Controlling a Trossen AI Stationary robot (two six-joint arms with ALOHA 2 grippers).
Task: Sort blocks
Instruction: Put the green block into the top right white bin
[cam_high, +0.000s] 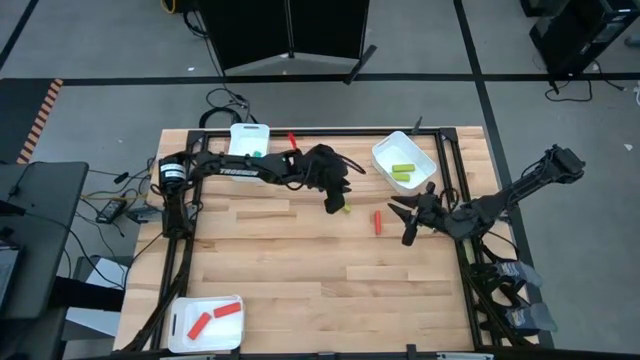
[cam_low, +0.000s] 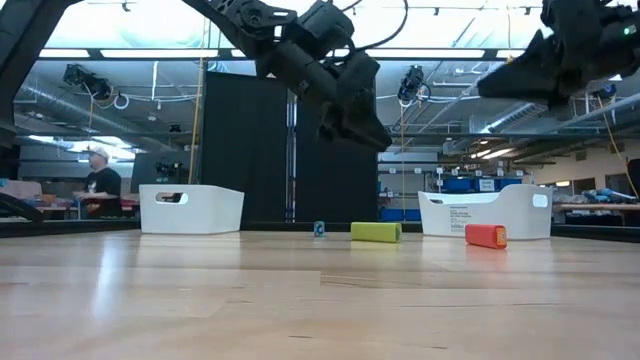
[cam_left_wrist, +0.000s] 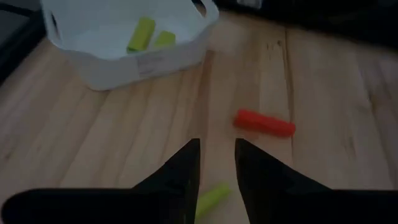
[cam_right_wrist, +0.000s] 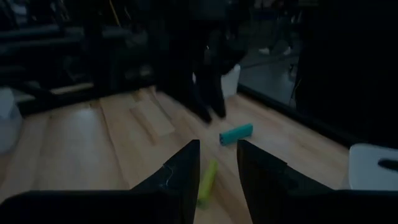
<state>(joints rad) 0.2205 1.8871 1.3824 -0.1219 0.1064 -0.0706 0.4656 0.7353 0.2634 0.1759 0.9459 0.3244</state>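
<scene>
Overhead view of a wooden table with two dark robot arms. The left gripper (cam_high: 335, 200) hangs above the table, just past centre towards 2 o'clock. Its fingers are slightly parted and hold nothing. A yellow-green block (cam_high: 345, 207) lies flat on the wood just beside it, below the fingertips, and shows through the narrow gap in the left wrist view. A red block (cam_high: 377, 221) lies at 4 o'clock from that block, apart from it. The right gripper (cam_high: 408, 225) waits just beyond the red block, also parted and empty.

A white tray (cam_high: 425, 153) holding two more yellow-green blocks (cam_high: 402, 170) sits at 2 o'clock from the loose one. That tray is probably where it should go.

The step in hand looks like picking up the yellow-green block. The block lies at an angle to the gap, so the wrist should turn until the fingers span its short side. They should also spread wider before the gripper goes straight down. The path to the tray should stay clear of the right gripper and cross above the rim.
</scene>
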